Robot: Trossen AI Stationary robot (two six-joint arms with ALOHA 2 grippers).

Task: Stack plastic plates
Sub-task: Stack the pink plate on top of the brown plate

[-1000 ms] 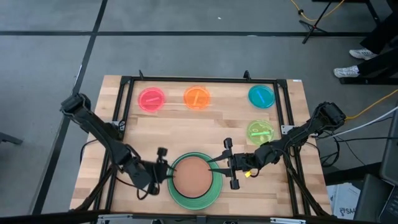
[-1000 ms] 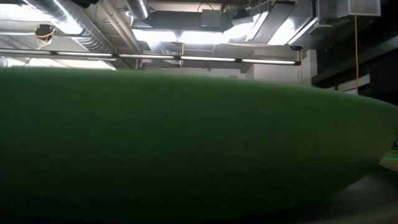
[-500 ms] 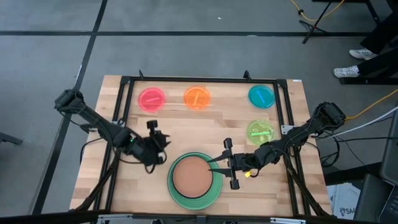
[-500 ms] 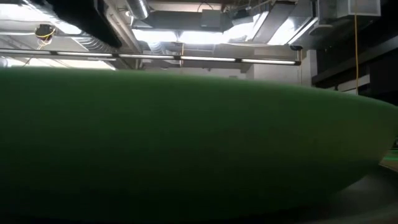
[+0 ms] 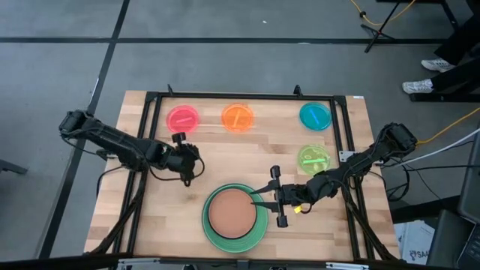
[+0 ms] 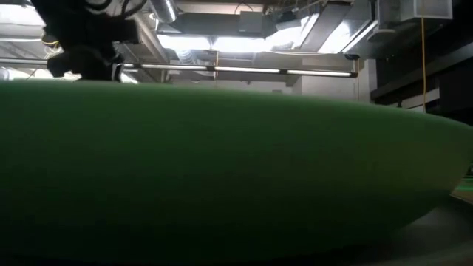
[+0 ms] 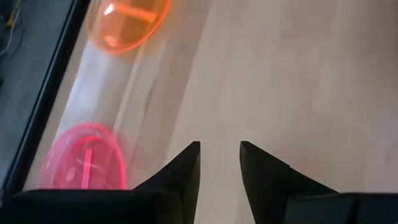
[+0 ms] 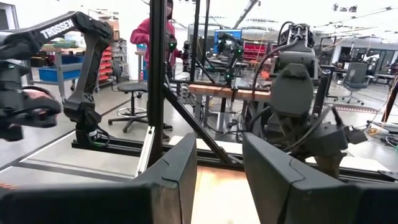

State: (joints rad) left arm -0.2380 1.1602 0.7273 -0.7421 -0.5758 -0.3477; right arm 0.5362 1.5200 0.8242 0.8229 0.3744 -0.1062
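**Plastic plates: base of the stack built, small plates not yet gathered**

Plastic plates lie in two groups on the wooden counter [image 5: 247,157]. At the near edge, a medium round brown plastic plate [image 5: 232,213] rests centred inside a large round light green plastic plate [image 5: 211,231], largest at the bottom so that the pile sits stable. Four small translucent round plates are apart from it: pink [image 5: 182,118] and orange [image 5: 238,117] along the far edge, blue [image 5: 315,115] at the far right, and lime [image 5: 313,158] just nearer than the blue.

The left tool [image 5: 189,160] hovers over bare wood between the pink plate and the stack, holding nothing, its fingers [image 7: 186,168] parted by a narrow gap. In the left wrist view the pink and orange plates lie ahead of it, which suggests one of these is the next pick.

The right tool [image 5: 276,196] is held level well above the counter, its fingers [image 8: 177,177] spread and empty, probably simply waiting there.

The low view is almost filled by the green plate's wall, since the stack stands directly before that camera. A person in a red top stands in the room beyond.
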